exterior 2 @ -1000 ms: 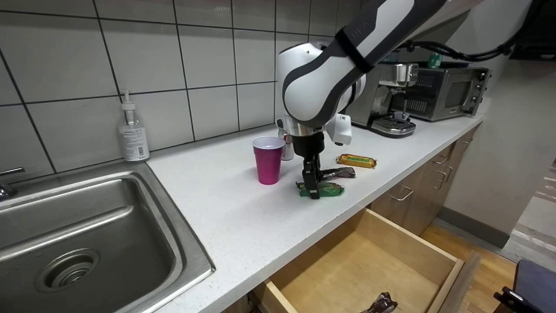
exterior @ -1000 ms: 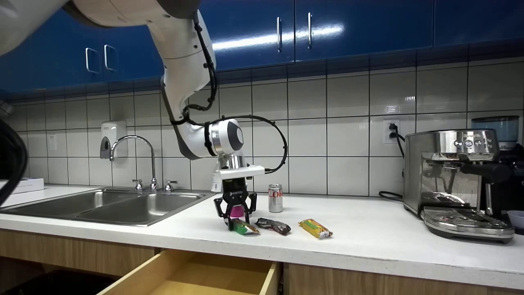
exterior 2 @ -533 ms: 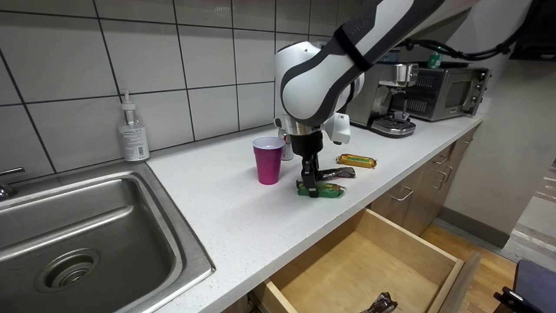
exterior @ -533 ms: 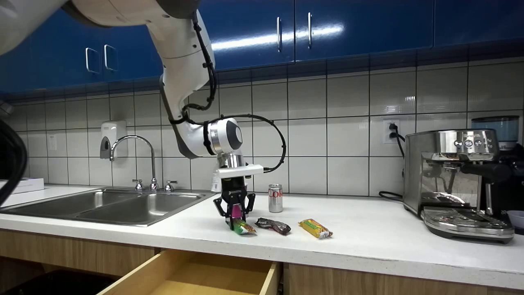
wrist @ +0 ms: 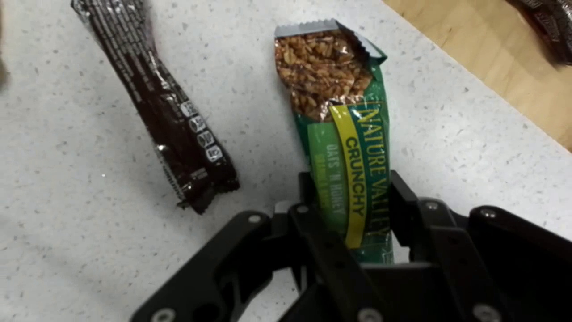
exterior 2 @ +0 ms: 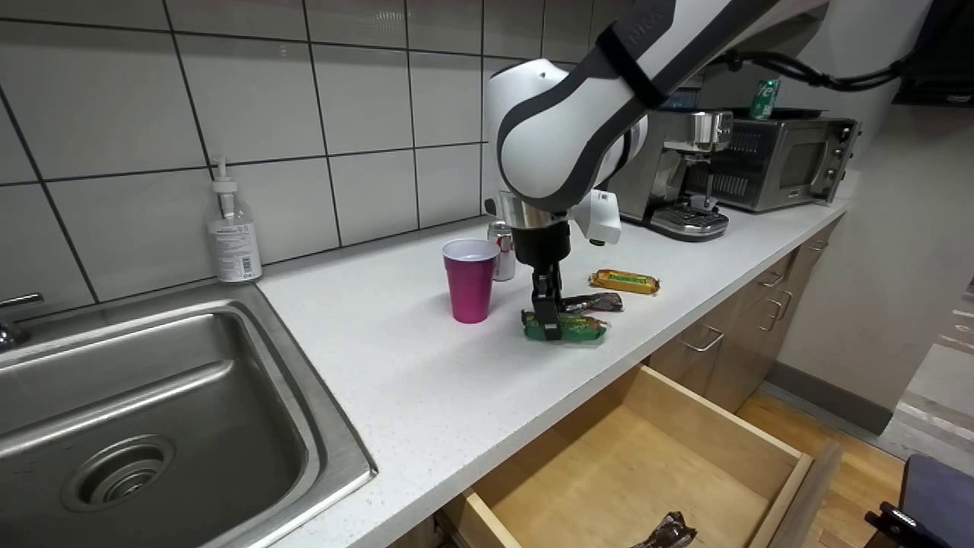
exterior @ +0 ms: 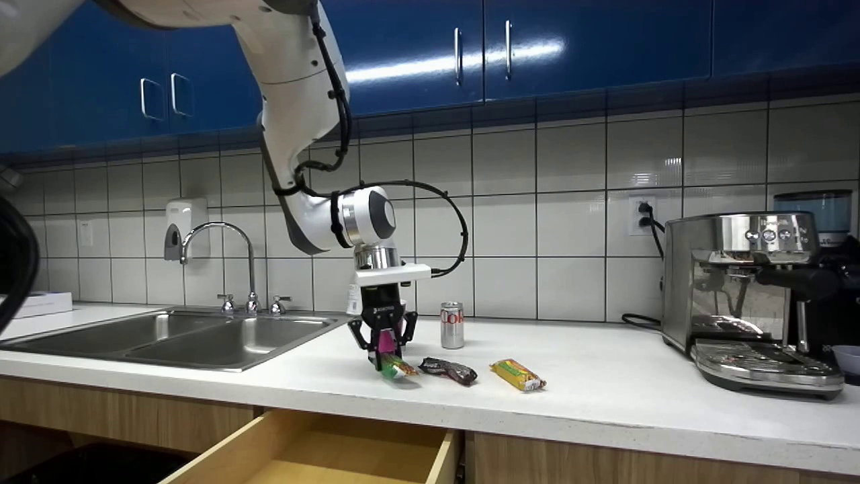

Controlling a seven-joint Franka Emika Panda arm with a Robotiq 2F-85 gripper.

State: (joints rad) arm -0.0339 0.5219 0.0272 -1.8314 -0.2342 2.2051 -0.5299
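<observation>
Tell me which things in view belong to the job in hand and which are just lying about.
In the job:
green granola bar
gripper, closed on it

Just lying about, it seems:
brown bar beside the held one
yellow bar
pink cup
soda can
pump bottle
coffee machine

White arm (exterior: pixel 302 114) ended in black fingers (wrist: pixel 403 210)

Rounded white shells (exterior 2: pixel 544 144) carried dark grey edging (exterior 2: pixel 511 125), and a silvery ring (exterior: pixel 376 257) circled the wrist (exterior: pixel 363 212). Thick black straps (exterior 2: pixel 630 67) pinned a black cable (exterior: pixel 464 232) that looped to a slim white housing (exterior: pixel 393 274). The black linkages (wrist: pixel 456 255) bore pale round screw heads (wrist: pixel 431 205). Faint lettering (exterior 2: pixel 649 27) marked the edging higher up.
</observation>
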